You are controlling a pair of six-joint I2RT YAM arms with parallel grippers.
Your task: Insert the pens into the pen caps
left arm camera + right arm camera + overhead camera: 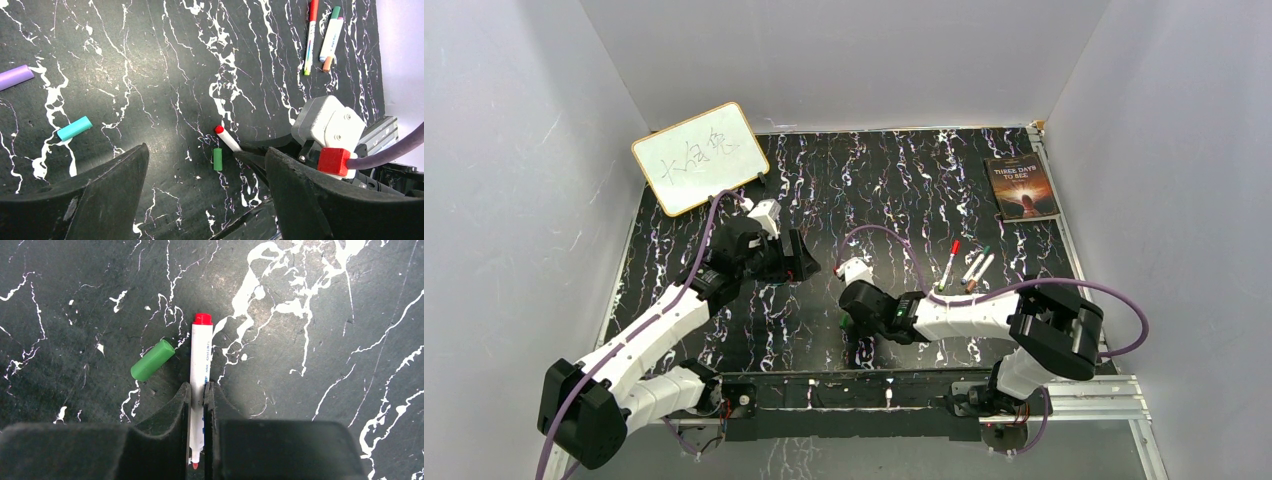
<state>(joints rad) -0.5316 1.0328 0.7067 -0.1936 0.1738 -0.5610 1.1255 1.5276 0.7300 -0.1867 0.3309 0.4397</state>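
Note:
My right gripper (pixel 197 388) is shut on a white pen (pixel 201 355) with a red end. It holds the pen low over the table, red tip back between the fingers. A green cap (pixel 152 360) lies just left of the pen, apart from it. The left wrist view shows the same pen (pixel 228 138) and green cap (pixel 217 159). My left gripper (pixel 205 150) is wide open and empty above them. A teal cap (pixel 74 128) and a purple cap (pixel 15 77) lie further left. In the top view the left gripper (pixel 794 256) is left of the right gripper (pixel 854 322).
Three more pens (pixel 964 266) lie together right of centre and also show in the left wrist view (pixel 322 37). A whiteboard (pixel 701 157) leans at the back left. A book (pixel 1022 187) lies at the back right. Grey walls enclose the table.

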